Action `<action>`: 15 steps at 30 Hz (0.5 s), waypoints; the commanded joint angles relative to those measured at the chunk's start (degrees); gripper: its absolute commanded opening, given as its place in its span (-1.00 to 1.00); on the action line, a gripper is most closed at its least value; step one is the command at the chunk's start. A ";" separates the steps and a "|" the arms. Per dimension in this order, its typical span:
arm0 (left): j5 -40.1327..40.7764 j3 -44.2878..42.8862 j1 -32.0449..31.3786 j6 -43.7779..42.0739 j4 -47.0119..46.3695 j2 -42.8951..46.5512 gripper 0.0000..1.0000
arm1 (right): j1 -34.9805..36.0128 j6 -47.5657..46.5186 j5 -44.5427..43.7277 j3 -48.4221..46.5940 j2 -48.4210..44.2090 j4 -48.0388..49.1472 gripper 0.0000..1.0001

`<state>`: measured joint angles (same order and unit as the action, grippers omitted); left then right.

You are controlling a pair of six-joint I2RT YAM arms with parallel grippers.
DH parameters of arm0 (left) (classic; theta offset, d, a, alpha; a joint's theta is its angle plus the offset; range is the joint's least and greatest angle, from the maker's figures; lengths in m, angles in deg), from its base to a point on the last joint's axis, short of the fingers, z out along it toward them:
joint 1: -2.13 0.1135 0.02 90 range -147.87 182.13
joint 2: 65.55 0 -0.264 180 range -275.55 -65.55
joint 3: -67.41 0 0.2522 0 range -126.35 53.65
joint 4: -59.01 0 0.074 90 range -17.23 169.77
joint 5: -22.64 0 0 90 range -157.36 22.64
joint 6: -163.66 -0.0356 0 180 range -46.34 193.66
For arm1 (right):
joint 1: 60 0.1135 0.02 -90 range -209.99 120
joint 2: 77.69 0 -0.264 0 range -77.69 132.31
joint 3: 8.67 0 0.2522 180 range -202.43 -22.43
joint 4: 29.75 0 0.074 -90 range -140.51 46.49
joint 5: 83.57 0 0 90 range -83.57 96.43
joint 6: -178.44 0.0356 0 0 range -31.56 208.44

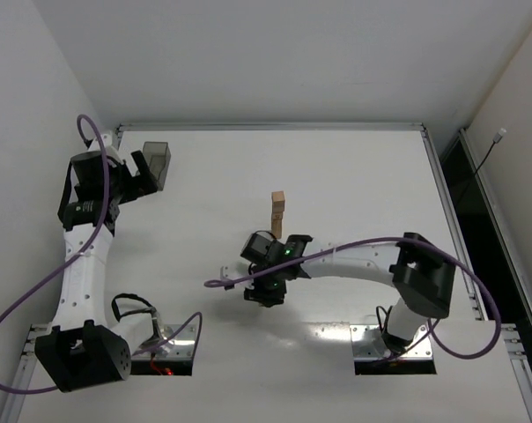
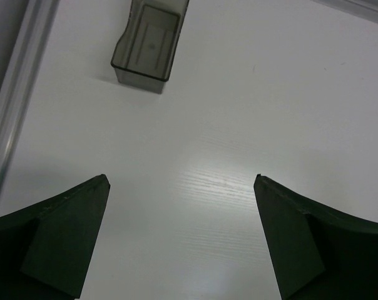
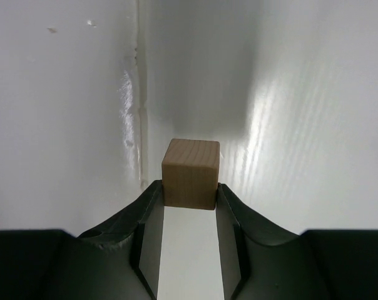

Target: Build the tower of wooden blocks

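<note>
Right gripper point(image 3: 189, 199) is closed in on one wood block point(image 3: 190, 170). Contact looks made on both side faces, with the block far out at the tips. It sits just on the near side of the tower point(image 1: 277, 211). The bite is shallow, so lift slowly, keep the block level, centre it over the tower top, lower, then release gently. Left gripper point(image 2: 183, 219) is wide open and empty, well left of the tower, with the grey tray point(image 2: 148, 44) ahead of it. No readable labels or writing.

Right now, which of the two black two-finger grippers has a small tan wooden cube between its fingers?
The right gripper: the small tan wooden cube sits pinched between its fingertips. The left gripper gapes wide, holding nothing.
</note>
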<state>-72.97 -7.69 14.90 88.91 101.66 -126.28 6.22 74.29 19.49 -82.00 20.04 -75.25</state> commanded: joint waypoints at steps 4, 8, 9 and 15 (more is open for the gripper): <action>-10.72 1.75 0.67 -4.51 -1.73 1.23 0.99 | -5.30 -14.30 11.28 -8.45 -12.38 -13.13 -1.00; -19.25 2.28 0.67 -7.51 -1.02 1.75 0.99 | -8.29 -26.85 12.25 -15.11 -17.30 -23.23 -1.00; -20.57 2.28 0.67 -8.12 -1.02 1.23 0.99 | -8.99 -29.24 12.25 -16.53 -17.31 -25.62 -1.00; -27.79 0.36 0.67 -9.53 -0.50 -3.07 0.99 | -14.18 -35.15 10.14 -26.11 -18.63 -34.25 -1.00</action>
<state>-94.63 -5.64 14.95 81.34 101.85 -127.48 -5.95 45.83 29.08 -103.97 2.14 -102.47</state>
